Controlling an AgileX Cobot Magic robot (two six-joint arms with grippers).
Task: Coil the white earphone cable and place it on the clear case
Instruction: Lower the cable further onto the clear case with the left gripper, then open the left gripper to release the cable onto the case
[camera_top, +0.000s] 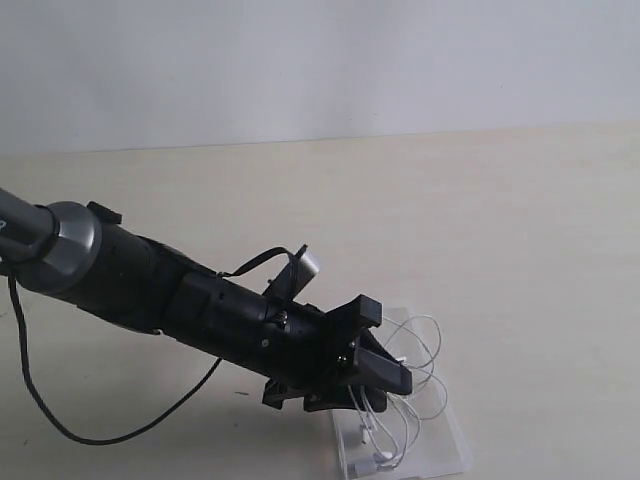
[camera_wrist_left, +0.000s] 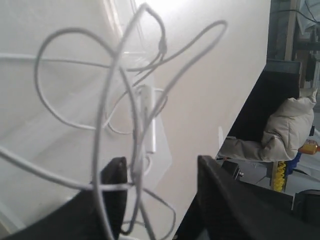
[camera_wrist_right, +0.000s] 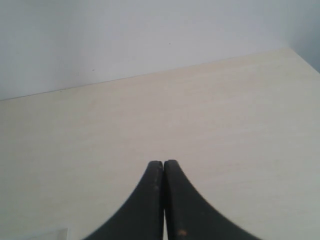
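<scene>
The white earphone cable (camera_top: 375, 420) lies in loose loops on the clear case (camera_top: 450, 445), which sits near the table's front edge. My left gripper (camera_top: 395, 375) reaches over the case and is open. In the left wrist view the cable (camera_wrist_left: 102, 115) loops in front of the left gripper (camera_wrist_left: 160, 172), and a few strands drape against one finger (camera_wrist_left: 116, 187) while the other finger (camera_wrist_left: 220, 200) stands apart. The inline remote (camera_wrist_left: 148, 120) rests on the case (camera_wrist_left: 164, 159). My right gripper (camera_wrist_right: 163, 164) is shut on nothing above bare tabletop; it does not show in the exterior view.
The left arm's black body (camera_top: 200, 300) slants from the left edge toward the case, its black wire (camera_top: 60, 425) trailing on the light wooden table (camera_top: 480, 220). A white wall (camera_top: 320, 60) stands behind the table.
</scene>
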